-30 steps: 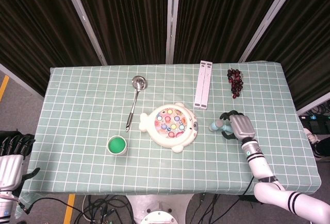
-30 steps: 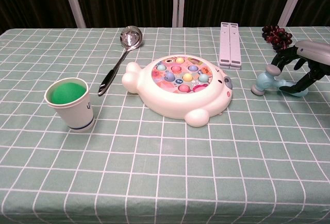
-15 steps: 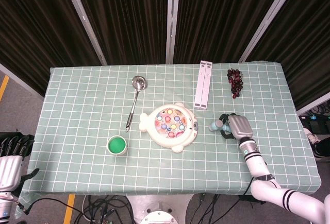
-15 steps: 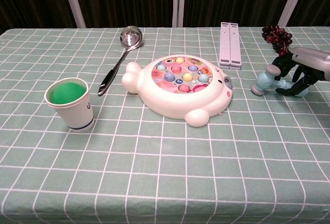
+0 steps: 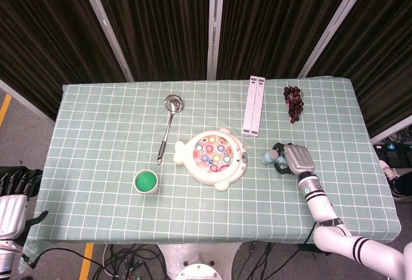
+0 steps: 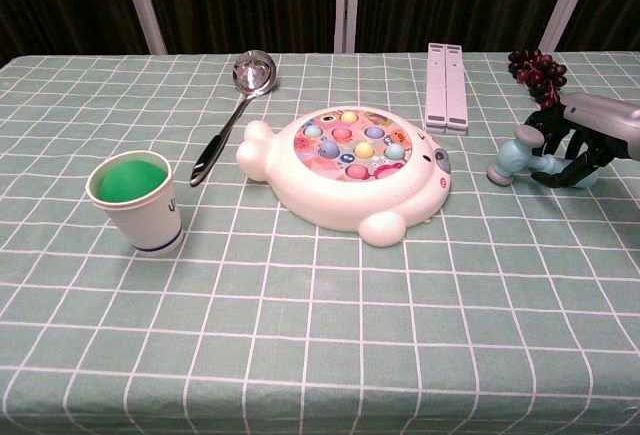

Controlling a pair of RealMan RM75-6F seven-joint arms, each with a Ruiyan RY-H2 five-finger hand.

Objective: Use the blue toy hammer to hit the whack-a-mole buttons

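The blue toy hammer (image 6: pixel 508 160) lies on the checked cloth right of the whack-a-mole toy (image 6: pixel 345 200), its head (image 5: pixel 266 158) pointing toward the toy. My right hand (image 6: pixel 585 133) sits low over the handle, with dark fingers (image 6: pixel 560 167) curled around it. From the head view the right hand (image 5: pixel 295 159) covers most of the handle, so only the hammer head and a short stretch of handle show. The white fish-shaped toy (image 5: pixel 219 180) carries several coloured buttons (image 6: pixel 350 142). My left hand (image 5: pixel 13 199) hangs off the table's front left corner, holding nothing.
A metal ladle (image 6: pixel 225 140) lies left of the toy. A paper cup (image 6: pixel 135 200) with a green ball in it stands front left. A white bar (image 6: pixel 445 85) and dark grapes (image 6: pixel 535 67) lie at the back right, close behind my right hand.
My right hand has lowered onto the hammer handle and its fingers have closed in around it. The hammer stays on the cloth. The left hand barely shifted.
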